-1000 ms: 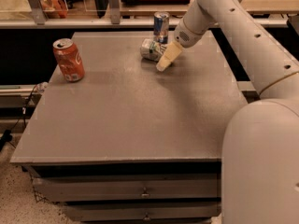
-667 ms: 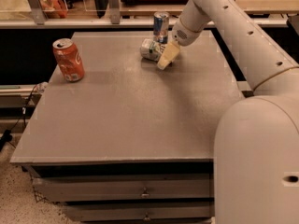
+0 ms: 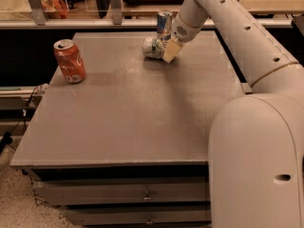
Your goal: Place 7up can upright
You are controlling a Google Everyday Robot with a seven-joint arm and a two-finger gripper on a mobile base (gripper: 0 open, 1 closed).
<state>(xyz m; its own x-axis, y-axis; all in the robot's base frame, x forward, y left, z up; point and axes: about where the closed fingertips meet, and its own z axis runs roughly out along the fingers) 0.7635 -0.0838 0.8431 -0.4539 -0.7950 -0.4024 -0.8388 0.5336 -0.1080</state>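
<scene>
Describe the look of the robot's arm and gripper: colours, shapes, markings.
The arm is off-white, built of thick rounded tubes with small dark round holes and a thin dark seam. The gripper, beside the 7up can far across the table, is pale yellow and wedge-shaped. No cables show.

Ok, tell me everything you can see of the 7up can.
The 7up can is silvery-white metal with green markings and looks slightly dented. It lies on its side on the grey table, near the far edge, not yet upright. The tool is against the end nearer the arm. A taller blue can stands just behind it; whether the two touch cannot be told.
</scene>
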